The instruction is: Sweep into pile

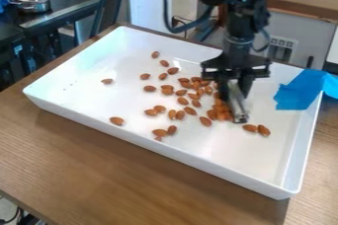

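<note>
A brown wood-grained tabletop [132, 179] is lying nearest, carrying a smooth, glossy white rectangular tray [151, 145] with rounded corners and raised walls. Inside it, oval brown almonds [117, 121] with matte skins are resting loosely over the near and left parts of the floor, and two are sitting just right of a narrow silvery tool [238, 108]. The tool is slanting down to the tray floor, while the densest cluster of almonds is lying against and beside its left side. The black gripper [235, 91] is hanging over the tray's right half, pointing down, its fingers closing around the tool's upper part. Glossy blue tape [300, 90] is draping over the right wall. Above the gripper, the black arm [241, 21] is coming in from the top and bending steeply downward. Farther back, a shiny round metal bowl [34, 2] is standing at upper left.
</note>
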Robot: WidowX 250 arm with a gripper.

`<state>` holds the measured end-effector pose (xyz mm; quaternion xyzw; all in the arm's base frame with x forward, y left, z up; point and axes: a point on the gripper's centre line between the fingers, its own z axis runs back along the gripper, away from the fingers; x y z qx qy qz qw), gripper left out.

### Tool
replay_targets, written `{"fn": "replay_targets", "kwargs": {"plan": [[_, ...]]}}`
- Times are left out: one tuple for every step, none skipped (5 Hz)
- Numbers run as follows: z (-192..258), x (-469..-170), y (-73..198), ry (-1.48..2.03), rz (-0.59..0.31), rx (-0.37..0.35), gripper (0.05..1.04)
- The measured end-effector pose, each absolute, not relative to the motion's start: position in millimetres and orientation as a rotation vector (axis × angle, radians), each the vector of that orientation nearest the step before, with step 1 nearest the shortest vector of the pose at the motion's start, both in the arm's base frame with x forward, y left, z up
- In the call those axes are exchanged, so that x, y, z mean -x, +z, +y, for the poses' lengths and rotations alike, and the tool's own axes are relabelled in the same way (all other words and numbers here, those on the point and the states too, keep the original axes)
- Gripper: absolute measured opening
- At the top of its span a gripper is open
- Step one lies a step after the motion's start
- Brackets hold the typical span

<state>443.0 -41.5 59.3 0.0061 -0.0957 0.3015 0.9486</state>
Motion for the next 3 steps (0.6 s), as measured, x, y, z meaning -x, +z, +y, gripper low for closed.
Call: {"fn": "replay_targets", "kwargs": {"plan": [[-14,-430,57,0.633,-0.23,-0.002,0.384],[14,-418,55,0.625,-0.249,-0.003,0.384],[54,-403,54,0.644,-0.239,-0.001,0.384]]}}
